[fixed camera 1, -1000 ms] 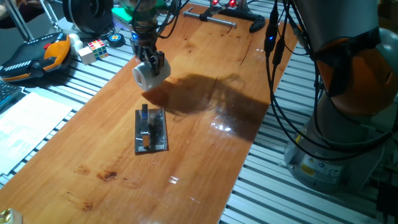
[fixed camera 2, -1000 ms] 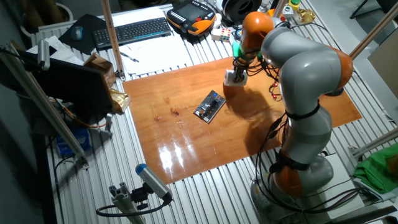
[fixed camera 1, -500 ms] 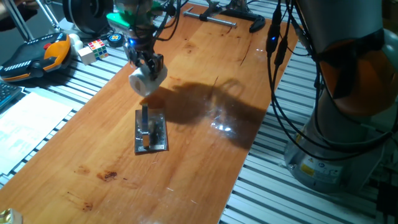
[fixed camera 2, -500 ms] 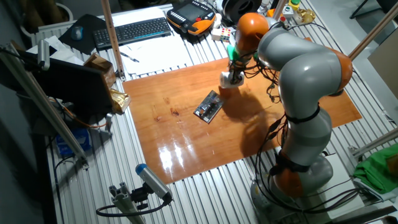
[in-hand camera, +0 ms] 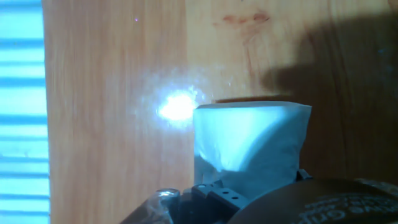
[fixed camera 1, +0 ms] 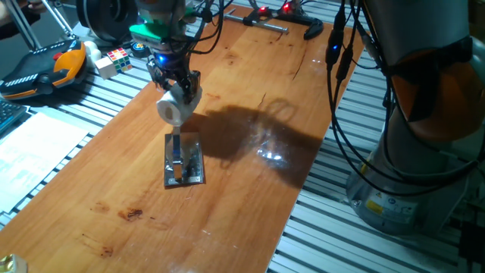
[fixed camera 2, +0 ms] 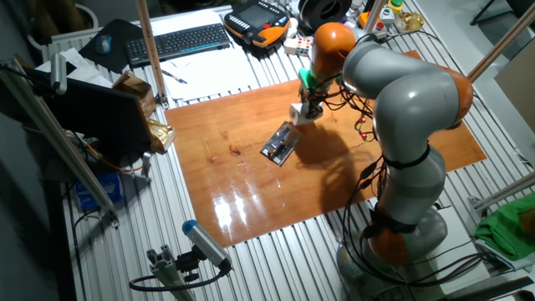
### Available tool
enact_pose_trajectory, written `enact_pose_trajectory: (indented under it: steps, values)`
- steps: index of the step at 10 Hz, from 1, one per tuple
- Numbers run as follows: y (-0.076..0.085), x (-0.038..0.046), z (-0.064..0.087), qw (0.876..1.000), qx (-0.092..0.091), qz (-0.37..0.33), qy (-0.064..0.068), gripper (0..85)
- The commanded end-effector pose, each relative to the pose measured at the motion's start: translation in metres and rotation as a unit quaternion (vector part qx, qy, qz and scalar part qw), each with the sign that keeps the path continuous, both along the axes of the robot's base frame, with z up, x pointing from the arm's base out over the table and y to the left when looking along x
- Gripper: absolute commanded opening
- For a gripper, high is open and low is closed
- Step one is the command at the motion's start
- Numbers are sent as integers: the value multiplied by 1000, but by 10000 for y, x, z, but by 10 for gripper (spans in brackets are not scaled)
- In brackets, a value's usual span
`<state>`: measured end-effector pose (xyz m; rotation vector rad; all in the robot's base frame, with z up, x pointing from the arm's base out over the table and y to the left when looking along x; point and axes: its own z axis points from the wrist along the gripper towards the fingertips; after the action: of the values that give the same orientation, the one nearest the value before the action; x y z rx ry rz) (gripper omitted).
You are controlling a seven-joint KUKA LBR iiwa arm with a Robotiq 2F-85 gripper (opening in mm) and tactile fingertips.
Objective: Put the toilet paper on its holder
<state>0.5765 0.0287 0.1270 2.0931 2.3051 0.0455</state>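
The toilet paper point(fixed camera 1: 171, 111) is a small white roll held in the air, with my gripper point(fixed camera 1: 177, 89) shut on it from above. It hangs just above the far end of the holder point(fixed camera 1: 184, 159), a small grey metal plate with an upright peg and an orange-brown bit at its near end. From the other fixed view the toilet paper point(fixed camera 2: 298, 113) sits right over the upper end of the holder point(fixed camera 2: 280, 144). In the hand view the toilet paper point(in-hand camera: 249, 143) fills the lower middle and hides the holder; the fingertips show in part at its lower edges.
A black clamp and metal bar point(fixed camera 1: 284, 23) lie at the table's far end. A Rubik's cube point(fixed camera 1: 114, 61) and an orange-black pendant point(fixed camera 1: 45, 68) sit on the slatted surface to the left. Arm cables point(fixed camera 1: 337, 61) hang over the table's right side.
My gripper has carried the roll forward toward the holder. It now hangs right over the peg end instead of well behind it.
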Motion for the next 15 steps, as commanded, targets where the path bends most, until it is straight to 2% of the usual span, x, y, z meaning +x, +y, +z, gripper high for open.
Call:
enact_pose_trajectory:
  steps: [1,3,4,5,8,15]
  values:
    - [24,-10,-9,982,-5,188,1,7]
    - [23,-18,-23,978,0,207,2,7]
    - [41,-27,-35,974,-1,225,3,7]
    - [71,-36,-47,968,-10,252,6,7]
    - [105,-28,-75,959,-7,284,8,7]
    - [165,8,-100,953,0,302,2,7]
